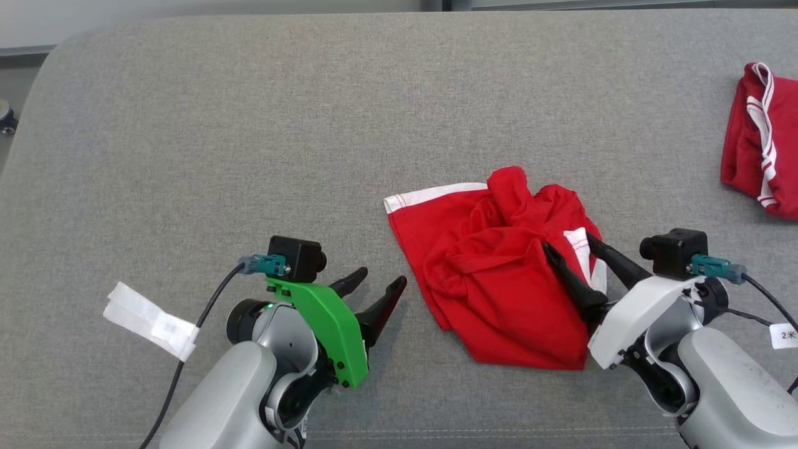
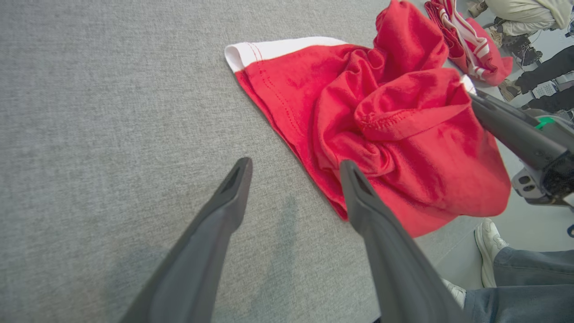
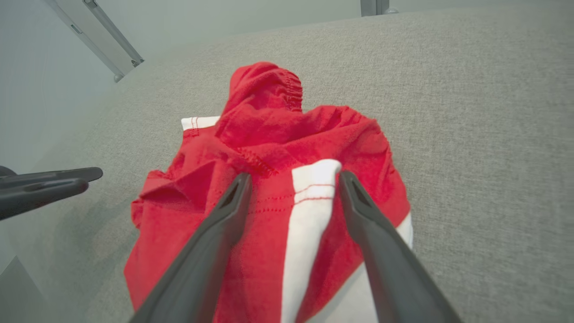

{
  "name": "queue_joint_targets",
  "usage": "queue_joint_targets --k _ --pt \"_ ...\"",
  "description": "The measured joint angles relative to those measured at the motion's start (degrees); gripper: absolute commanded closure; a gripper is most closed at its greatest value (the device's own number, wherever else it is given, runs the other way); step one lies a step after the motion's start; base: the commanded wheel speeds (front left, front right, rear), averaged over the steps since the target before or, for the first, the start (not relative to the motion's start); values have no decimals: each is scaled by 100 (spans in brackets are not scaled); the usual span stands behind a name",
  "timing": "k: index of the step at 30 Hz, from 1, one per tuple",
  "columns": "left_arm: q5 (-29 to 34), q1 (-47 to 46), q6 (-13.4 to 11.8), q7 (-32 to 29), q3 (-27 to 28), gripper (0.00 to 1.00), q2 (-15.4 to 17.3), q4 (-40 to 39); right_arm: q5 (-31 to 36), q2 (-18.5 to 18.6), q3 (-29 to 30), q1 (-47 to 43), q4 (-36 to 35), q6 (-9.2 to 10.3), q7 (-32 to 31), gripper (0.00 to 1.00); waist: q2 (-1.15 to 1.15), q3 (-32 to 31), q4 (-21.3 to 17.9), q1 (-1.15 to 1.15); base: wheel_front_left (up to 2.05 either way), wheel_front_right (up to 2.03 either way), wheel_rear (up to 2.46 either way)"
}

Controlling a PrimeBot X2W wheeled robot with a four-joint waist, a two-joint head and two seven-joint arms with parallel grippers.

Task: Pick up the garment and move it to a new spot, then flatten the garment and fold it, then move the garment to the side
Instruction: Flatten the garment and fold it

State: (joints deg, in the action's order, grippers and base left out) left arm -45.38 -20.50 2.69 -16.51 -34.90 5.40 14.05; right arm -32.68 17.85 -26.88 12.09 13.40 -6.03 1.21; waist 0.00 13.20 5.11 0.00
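Both spread wide and empty: the left pincer (image 1: 383, 277) over bare grey worktop (image 1: 187, 125), just left of the crumpled red garment (image 1: 499, 293); the right pincer (image 1: 568, 241) straddling that garment's white stripe (image 3: 309, 211) at mid-worktop. Farther right lies a second red garment (image 1: 742, 143).

A white tag (image 1: 784, 335) by the right forearm (image 1: 735, 386) reads "2米".

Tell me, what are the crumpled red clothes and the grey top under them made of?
The crumpled red garment with white trim looks like soft, matte knit fabric, maybe cotton: limp folds, stitched hems. The grey surface under it seems woven upholstery cloth: speckled, dull, finely textured.
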Motion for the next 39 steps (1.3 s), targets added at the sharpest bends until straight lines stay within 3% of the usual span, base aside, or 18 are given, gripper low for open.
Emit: queue_joint_targets --k 1,2,3,4,5,7,17,27,33,39 --pt "0 1 -1 0 0 0 3 -4 -29 13 11 -15 -4 -1 -1 0 0 -3 -10 0 0 0 0" --pt "0 2 -1 2 -1 0 2 -18 -62 27 21 -34 -10 -1 -13 7 0 -5 -19 0 0 0 0" --pt "0 3 -1 7 0 0 2 -29 -109 33 32 -58 -16 -1 -36 22 0 -5 -27 0 0 0 0" --pt "0 5 -1 26 1 0 3 -41 -148 36 35 -87 -26 -1 -37 51 0 -5 -36 0 0 0 0" --pt "0 7 -1 27 1 0 5 -56 -170 41 35 -104 -35 -2 -59 58 0 -5 -44 0 0 0 0" --pt "0 22 -1 43 2 0 10 -98 -177 65 34 -109 -73 -4 -86 100 0 -2 -60 0 0 0 0" --pt "-24 68 -25 253 143 0 32 -187 -716 187 48 18 -786 -55 -387 100 0 -70 -73 0 0 0 0" --pt "-178 134 -23 434 214 0 -74 -207 -1410 193 -713 1352 -2460 -103 -1642 100 0 -368 50 0 0 0 0" --pt "-352 204 -13 491 142 0 -154 -266 -1735 40 -657 2180 -2752 -91 -2475 100 0 -536 239 0 0 0 0" --pt "-398 226 -9 601 85 0 -233 -288 -1812 -243 -226 3165 -2573 502 -2958 100 0 -647 517 0 0 0 0"
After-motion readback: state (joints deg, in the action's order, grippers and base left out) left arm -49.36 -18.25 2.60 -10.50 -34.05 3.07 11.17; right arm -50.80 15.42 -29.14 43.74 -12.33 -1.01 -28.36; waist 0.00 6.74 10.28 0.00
